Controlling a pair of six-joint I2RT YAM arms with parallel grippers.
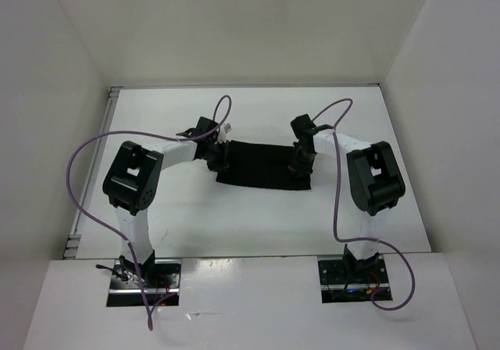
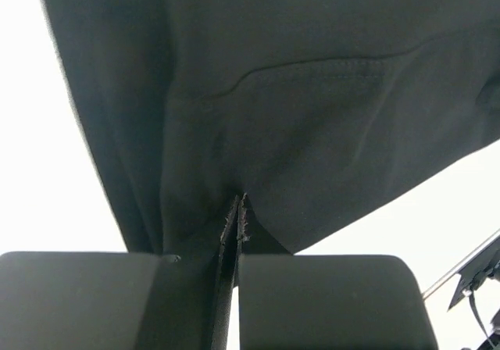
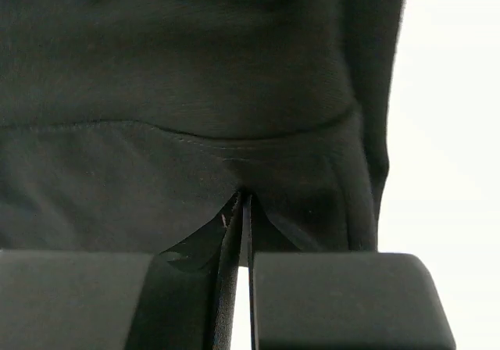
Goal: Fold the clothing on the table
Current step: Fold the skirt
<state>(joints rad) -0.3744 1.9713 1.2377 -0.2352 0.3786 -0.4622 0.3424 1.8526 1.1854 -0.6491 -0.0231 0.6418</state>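
Pinch on both ends! The left hand is clamped tight on the clothing at its left end, and the right hand is clamped on its right end. The clothing lies as a flat black strip on the white worktop, stretched between the two hands.

Both wrist views show the fabric gathering into a small tent right where the jaws meet. A stitched seam runs across just beyond the left grip. Each bite looks shallow to me, only a little cloth caught.

So here's how I'd play this fold. Raise both ends together and level, so neither side drags or twists. Keep a light tension across the clothing and no more, because a hard outward pull could slip such a thin pinch. Lift just enough for the free part to hang clear of the worktop. Carry the held part over the rest of the clothing and line up the edges. Only let go once the fabric rests on itself.
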